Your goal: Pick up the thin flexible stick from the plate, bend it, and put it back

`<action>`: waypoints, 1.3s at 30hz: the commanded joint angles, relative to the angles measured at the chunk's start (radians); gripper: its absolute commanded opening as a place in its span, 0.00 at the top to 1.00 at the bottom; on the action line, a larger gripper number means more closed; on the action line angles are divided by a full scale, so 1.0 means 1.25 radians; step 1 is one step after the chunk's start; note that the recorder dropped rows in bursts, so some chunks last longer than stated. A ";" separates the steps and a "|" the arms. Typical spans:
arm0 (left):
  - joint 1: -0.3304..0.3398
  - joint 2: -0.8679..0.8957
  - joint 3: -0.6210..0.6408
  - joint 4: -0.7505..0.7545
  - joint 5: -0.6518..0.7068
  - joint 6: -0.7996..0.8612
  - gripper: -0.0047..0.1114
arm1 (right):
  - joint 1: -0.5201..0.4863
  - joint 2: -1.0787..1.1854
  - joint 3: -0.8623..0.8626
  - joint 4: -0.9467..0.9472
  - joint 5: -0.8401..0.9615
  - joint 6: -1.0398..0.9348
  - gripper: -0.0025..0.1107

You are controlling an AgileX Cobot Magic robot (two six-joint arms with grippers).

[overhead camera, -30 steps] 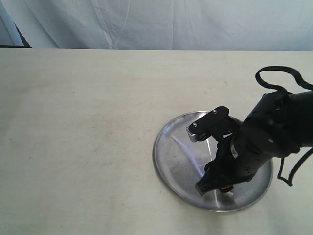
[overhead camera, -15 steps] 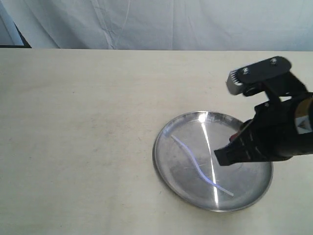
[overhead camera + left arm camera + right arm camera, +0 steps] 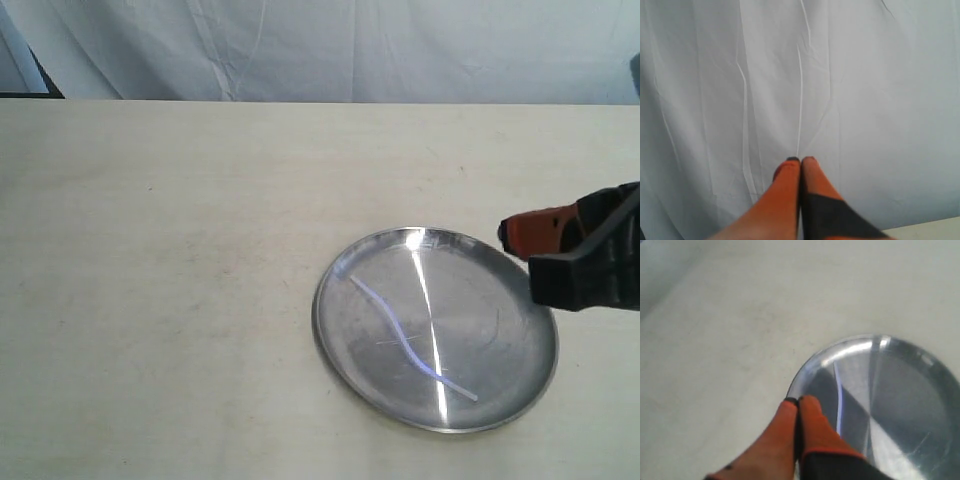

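Across the lower-right round shiny silver plate [image 3: 322, 300] the thin wavy translucent stick [image 3: 405, 340] lies released, and the black-and-orange right gripper [image 3: 524, 230], clenched empty, has withdrawn to the frame's right edge, suggesting completion.

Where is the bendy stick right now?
In the exterior view the thin flexible stick lies in the plate, slanting across its left and middle; the right gripper is apart from it.

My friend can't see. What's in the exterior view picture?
A thin wavy stick lies in a shiny silver plate on a pale table. The right gripper pokes in at the right edge, by the plate's rim, holding nothing.
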 commanded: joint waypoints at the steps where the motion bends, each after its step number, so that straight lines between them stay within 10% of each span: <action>1: -0.005 -0.005 0.001 -0.007 0.008 -0.001 0.96 | -0.043 -0.078 0.101 -0.114 -0.190 -0.005 0.98; 10: -0.005 -0.005 0.001 -0.007 0.008 -0.001 0.96 | -0.297 -0.324 0.467 -0.097 -0.659 -0.005 0.98; 39: -0.005 -0.005 0.001 -0.007 0.008 -0.001 0.96 | -0.376 -0.549 0.537 -0.078 -0.449 -0.001 0.98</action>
